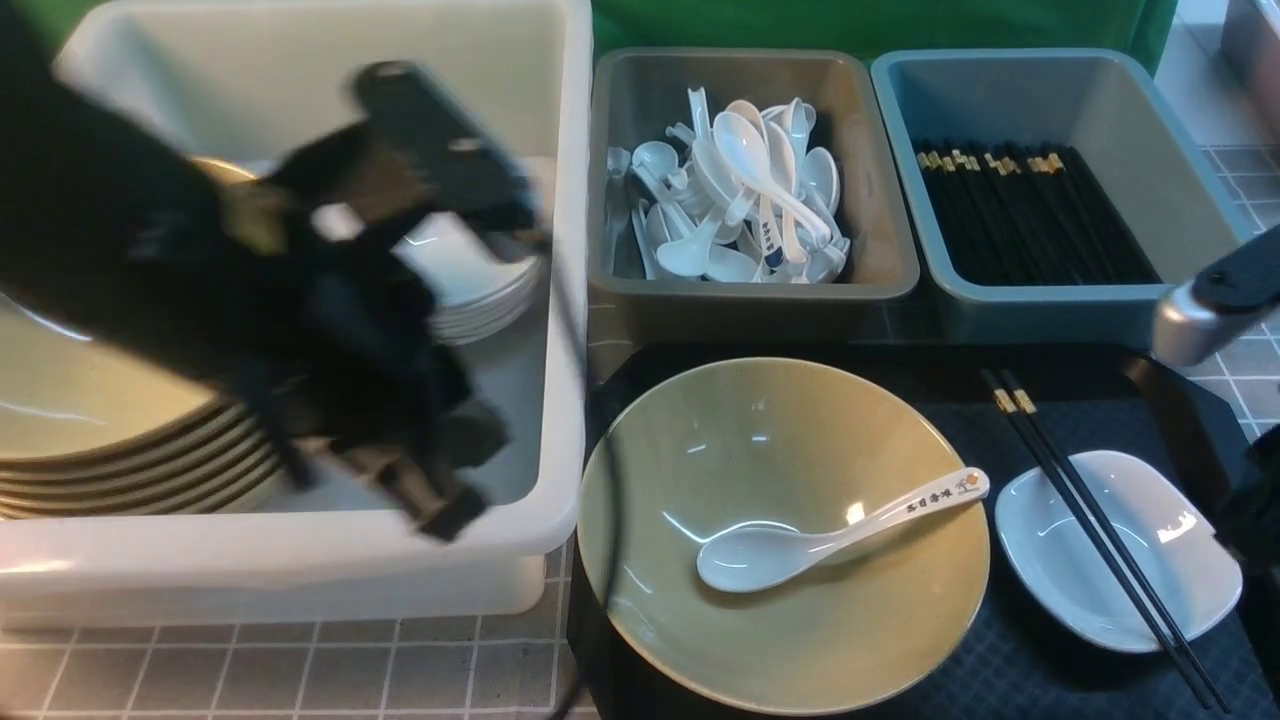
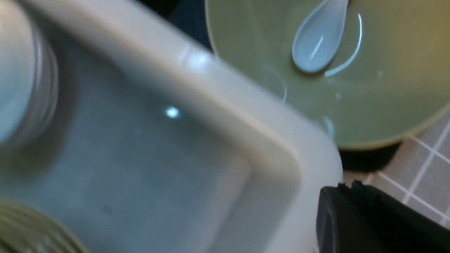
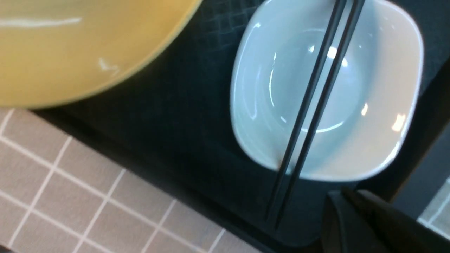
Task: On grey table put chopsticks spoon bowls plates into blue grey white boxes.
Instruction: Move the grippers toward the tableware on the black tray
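Chopsticks (image 1: 1095, 530) lie across a white plate (image 1: 1050, 590) at lower right of the front view, and the spoon (image 1: 830, 530) rests in the yellow bowl (image 1: 700, 640) at centre. The left arm (image 1: 120, 240), jaws together and empty, hangs over the white box (image 1: 250, 560). The right arm (image 1: 1215, 300) also has its jaws together. Likely best: part them, pinch both sticks mid-length, then lay them lengthwise in the blue box (image 1: 1150, 120) at upper right.
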